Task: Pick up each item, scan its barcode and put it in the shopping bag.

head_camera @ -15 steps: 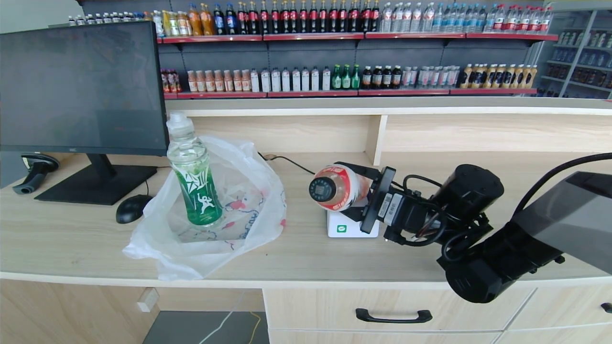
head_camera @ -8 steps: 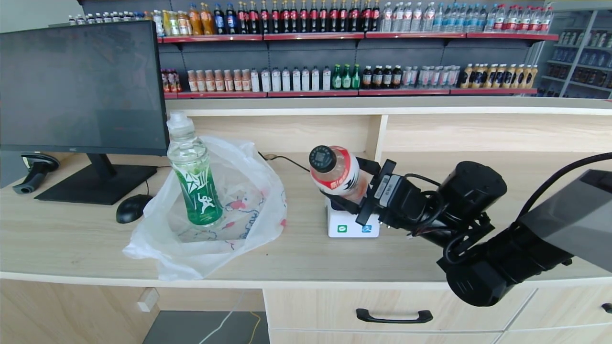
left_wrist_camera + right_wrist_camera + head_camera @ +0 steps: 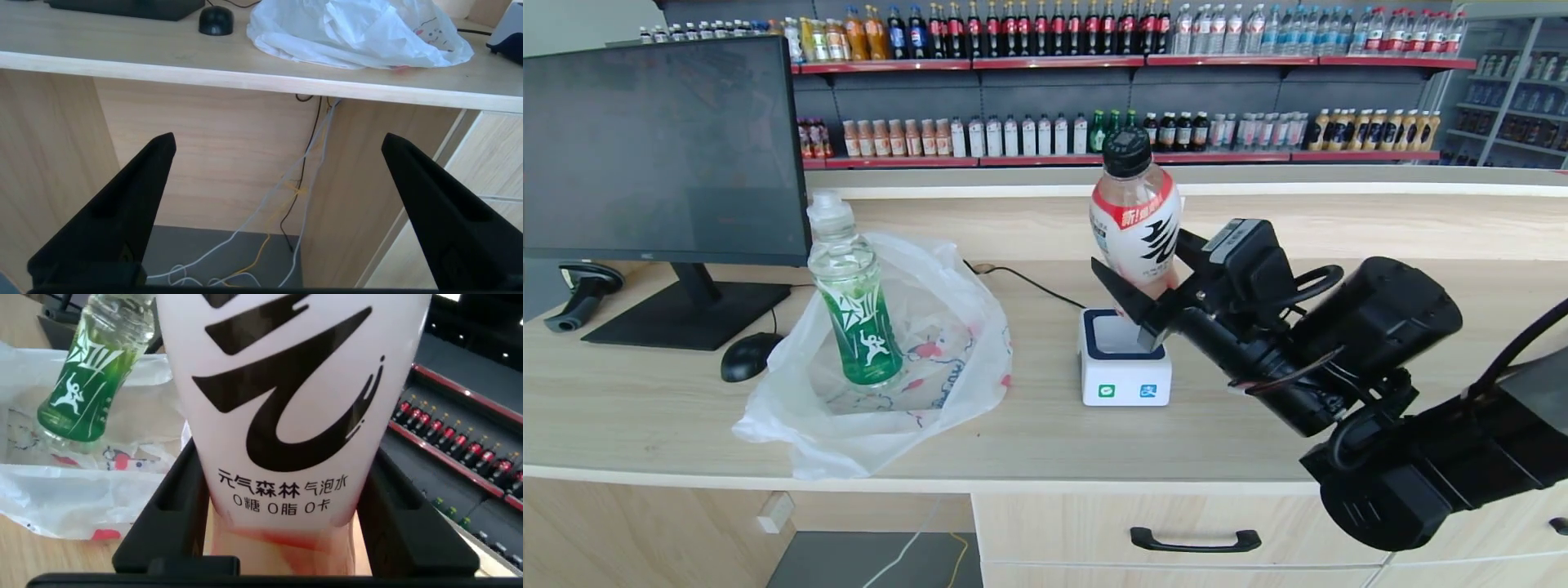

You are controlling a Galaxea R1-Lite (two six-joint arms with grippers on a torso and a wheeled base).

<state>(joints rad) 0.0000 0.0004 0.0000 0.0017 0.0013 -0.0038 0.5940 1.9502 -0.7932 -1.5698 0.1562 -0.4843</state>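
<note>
1. Right gripper's (image 3: 1141, 257) jaws clamp a black-capped white plastic bottle (image 3: 1134, 214) upright above the white scanner box (image 3: 1125, 377), at the middle of the surface (image 3: 1045, 437).
2. Barcode perhaps hidden: turn it toward the scanner's window.
3. Left gripper's (image 3: 278, 145) jaws stand apart.

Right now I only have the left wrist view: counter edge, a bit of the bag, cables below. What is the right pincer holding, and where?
Observer: The right pincer is shut on a white bottle with a black cap, held upright above the white scanner box and not touching it.
Operator: Is anything in the bag yet?
Observer: Yes. A green bottle stands upright inside the open shopping bag, on the counter to the scanner's left.
</note>
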